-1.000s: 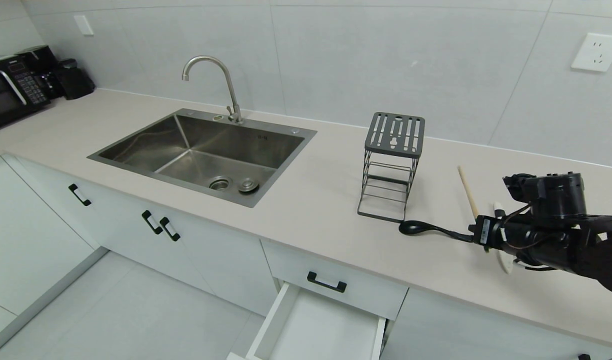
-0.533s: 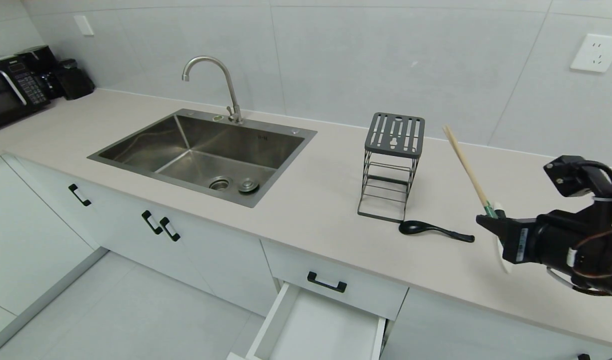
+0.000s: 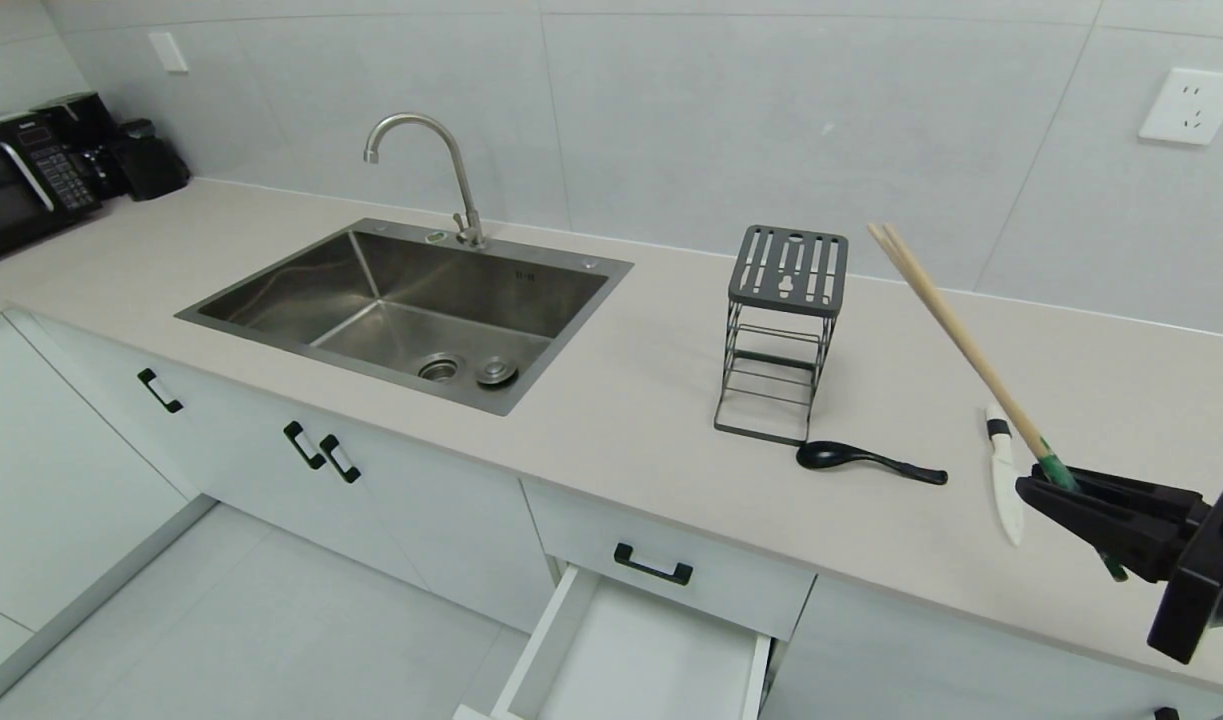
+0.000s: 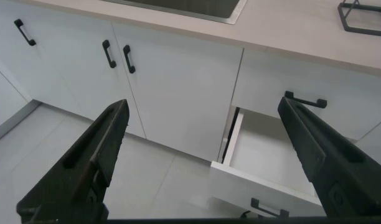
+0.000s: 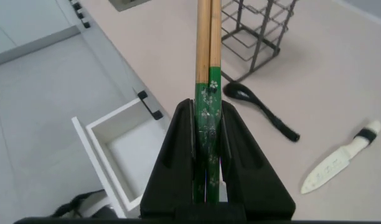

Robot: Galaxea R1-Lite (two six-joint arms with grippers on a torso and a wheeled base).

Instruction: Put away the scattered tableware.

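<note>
Two chopsticks (image 3: 956, 335), one pair, both in my right pincer (image 3: 1046, 490). One black spoon (image 3: 866, 460). One white knife (image 3: 1003, 478). One wire rack (image 3: 783, 330). One counter (image 3: 631, 400). One sink (image 3: 531, 290), one faucet (image 3: 460, 190). One open drawer (image 3: 626, 650). One microwave (image 3: 21, 185). One wall socket (image 3: 1196, 105). With my left pincer (image 4: 203, 106), that makes two pincers.

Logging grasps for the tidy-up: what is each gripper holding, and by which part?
The right gripper pinches the chopsticks by their green end; the left gripper is open, empty.
</note>
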